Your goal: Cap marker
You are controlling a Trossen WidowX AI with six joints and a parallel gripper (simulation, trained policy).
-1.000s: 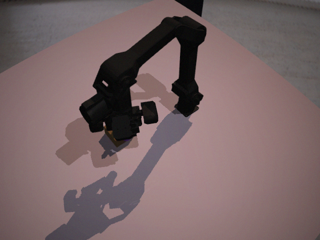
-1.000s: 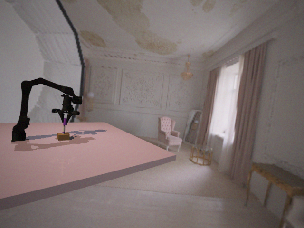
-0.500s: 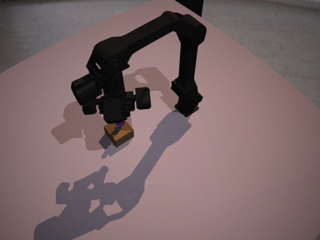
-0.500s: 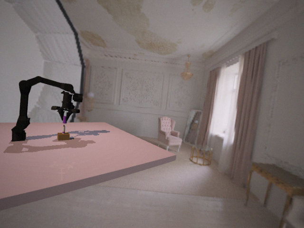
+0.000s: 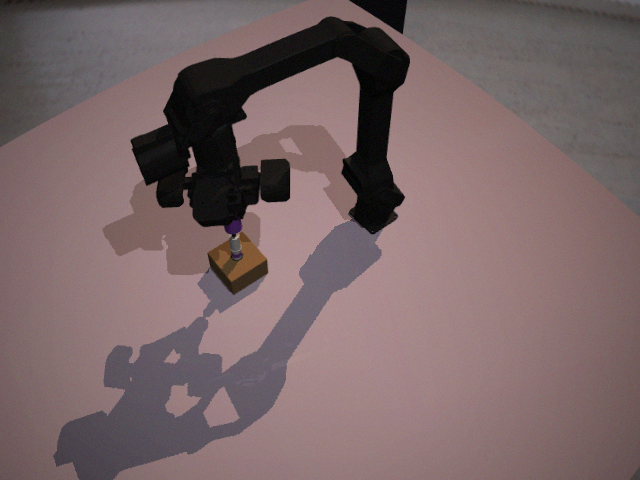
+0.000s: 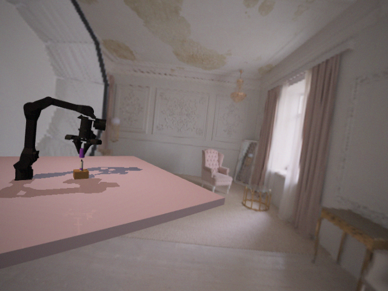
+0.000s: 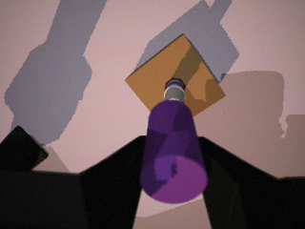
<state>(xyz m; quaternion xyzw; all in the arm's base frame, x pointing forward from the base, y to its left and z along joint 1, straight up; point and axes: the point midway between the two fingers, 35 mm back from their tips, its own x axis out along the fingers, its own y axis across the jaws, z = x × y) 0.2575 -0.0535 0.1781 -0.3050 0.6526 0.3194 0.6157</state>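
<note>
The gripper (image 5: 233, 219) (image 6: 82, 150) (image 7: 171, 143) is grasping the purple cap (image 5: 233, 226) (image 6: 81, 153) (image 7: 173, 148) above the marker.

The cap is hanging in the air between the two dark fingers, and in the exterior view a gap is showing between it and the tip of the marker (image 5: 235, 244) (image 6: 81, 164) (image 7: 174, 92). The marker is standing upright in the brown holder block (image 5: 250, 272) (image 6: 80, 174) (image 7: 154, 78), and this block is resting on the pink table (image 5: 465, 310) (image 6: 131, 194) (image 7: 114, 19), to the right of the arm's base in the exterior view.

The holder block (image 5: 237, 262) (image 6: 80, 174) (image 7: 167, 72) looks like matt wood, the cap (image 5: 233, 226) (image 6: 81, 153) (image 7: 172, 143) smooth plastic
</note>
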